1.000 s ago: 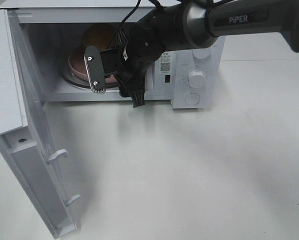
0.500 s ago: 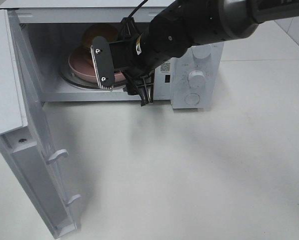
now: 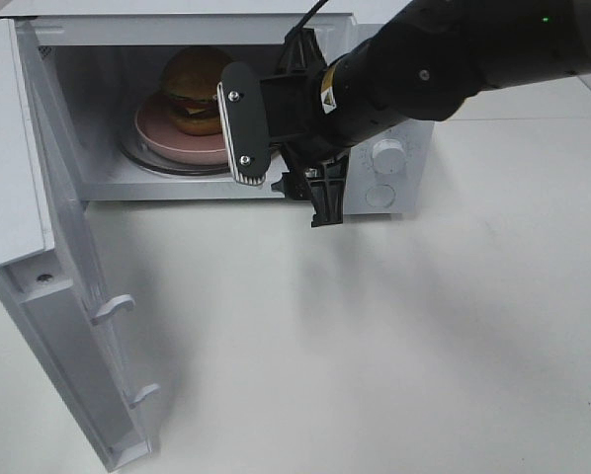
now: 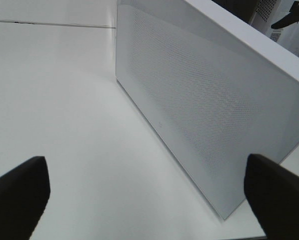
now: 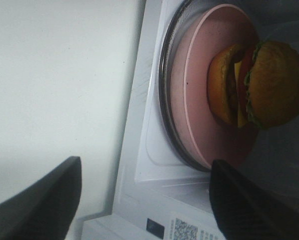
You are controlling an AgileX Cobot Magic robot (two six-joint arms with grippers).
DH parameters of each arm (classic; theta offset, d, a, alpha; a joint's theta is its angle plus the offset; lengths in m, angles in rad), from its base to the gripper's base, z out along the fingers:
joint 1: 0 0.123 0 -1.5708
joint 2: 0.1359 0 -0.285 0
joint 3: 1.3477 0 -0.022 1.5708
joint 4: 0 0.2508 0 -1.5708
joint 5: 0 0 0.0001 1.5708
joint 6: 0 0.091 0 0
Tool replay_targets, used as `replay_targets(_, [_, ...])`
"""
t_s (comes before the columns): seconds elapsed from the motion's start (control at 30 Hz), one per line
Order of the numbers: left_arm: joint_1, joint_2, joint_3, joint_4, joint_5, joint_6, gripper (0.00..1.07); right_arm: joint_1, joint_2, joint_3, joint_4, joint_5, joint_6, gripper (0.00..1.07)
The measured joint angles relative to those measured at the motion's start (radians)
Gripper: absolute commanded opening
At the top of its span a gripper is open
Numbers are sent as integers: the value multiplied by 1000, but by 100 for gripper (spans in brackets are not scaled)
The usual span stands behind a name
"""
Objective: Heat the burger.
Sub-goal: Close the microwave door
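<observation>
The burger (image 3: 195,89) has a golden-brown bun and sits on a pink plate (image 3: 162,133) on the glass turntable (image 3: 142,158) inside the open microwave (image 3: 375,197). The right wrist view shows the burger (image 5: 259,85) and plate (image 5: 199,100) deep in the cavity. My right gripper (image 3: 286,168) hangs just outside the cavity's front right, open and empty, clear of the plate. In its own view the right gripper (image 5: 144,200) frames the cavity sill. My left gripper (image 4: 149,200) is wide open and empty, facing the outer side of the microwave door (image 4: 204,100).
The microwave door (image 3: 39,247) stands swung open at the left, its latch hooks (image 3: 113,308) pointing into the table area. The control knobs (image 3: 387,155) are partly behind my right arm. White tabletop (image 3: 394,346) stretches in front and to the right.
My right gripper has drawn back out of the cavity, toward the right and front, still open. The burger and plate, partly covered before, now show mostly and have not moved.
</observation>
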Motion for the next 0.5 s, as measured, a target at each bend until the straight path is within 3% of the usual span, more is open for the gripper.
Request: replay_targets(0.5, [0,0,0,0,0,0,98,0,-283,305,2,-3,428,69])
